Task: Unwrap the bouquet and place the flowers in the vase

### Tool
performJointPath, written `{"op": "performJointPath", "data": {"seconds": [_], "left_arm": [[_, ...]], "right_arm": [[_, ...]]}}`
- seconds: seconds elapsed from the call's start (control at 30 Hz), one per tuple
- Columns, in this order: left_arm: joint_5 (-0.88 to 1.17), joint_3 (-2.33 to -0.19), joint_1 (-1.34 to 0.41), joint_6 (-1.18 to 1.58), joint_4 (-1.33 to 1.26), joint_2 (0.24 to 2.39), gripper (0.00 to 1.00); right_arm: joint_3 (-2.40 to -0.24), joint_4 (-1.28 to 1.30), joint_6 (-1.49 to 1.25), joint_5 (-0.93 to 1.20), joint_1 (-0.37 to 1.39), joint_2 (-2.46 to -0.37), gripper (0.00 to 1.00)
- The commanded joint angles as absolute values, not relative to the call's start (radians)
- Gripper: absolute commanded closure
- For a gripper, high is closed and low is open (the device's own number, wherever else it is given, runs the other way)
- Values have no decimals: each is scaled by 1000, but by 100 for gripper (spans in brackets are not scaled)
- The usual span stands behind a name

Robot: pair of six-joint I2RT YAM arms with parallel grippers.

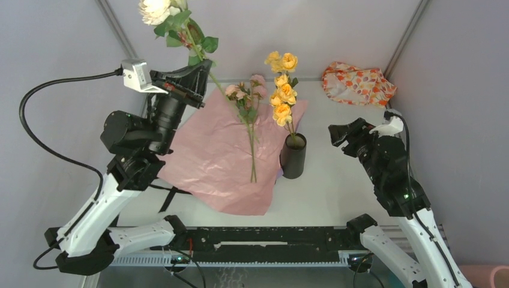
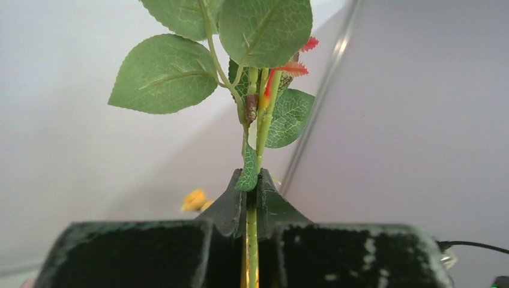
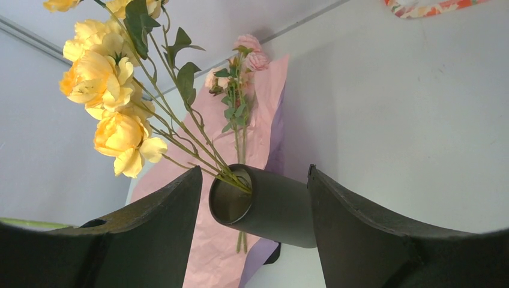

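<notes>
Two tools: left tool [image 2: 251, 201] clamps stem of white rose [image 1: 155, 10], bloom partly cropped; right tool [image 1: 343, 137] gapes, empty.

Overhead and right-wrist (near) views share vase [image 1: 293, 159].

The vase [image 1: 293, 157] is black, with yellow roses [image 1: 282, 93]. Left of the vase, the paper [image 1: 210, 162] and small roses [image 1: 233, 90] are pink. The rose [image 1: 155, 9] I hold is white, its leaves [image 2: 162, 75] green.
</notes>
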State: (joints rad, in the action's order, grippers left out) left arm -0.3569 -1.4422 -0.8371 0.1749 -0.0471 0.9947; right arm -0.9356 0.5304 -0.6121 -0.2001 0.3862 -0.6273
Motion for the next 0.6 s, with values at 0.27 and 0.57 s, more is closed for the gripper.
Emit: {"op": "performJointPath", "data": {"seconds": [0.27, 0.57], "left_arm": [[-73, -1692, -951, 106, -269, 1285, 100], [-69, -1718, -955, 116, -282, 1397, 100]], "right_arm": [[-936, 564, -601, -302, 380, -540, 26], [-936, 606, -583, -387, 380, -478, 25]]}}
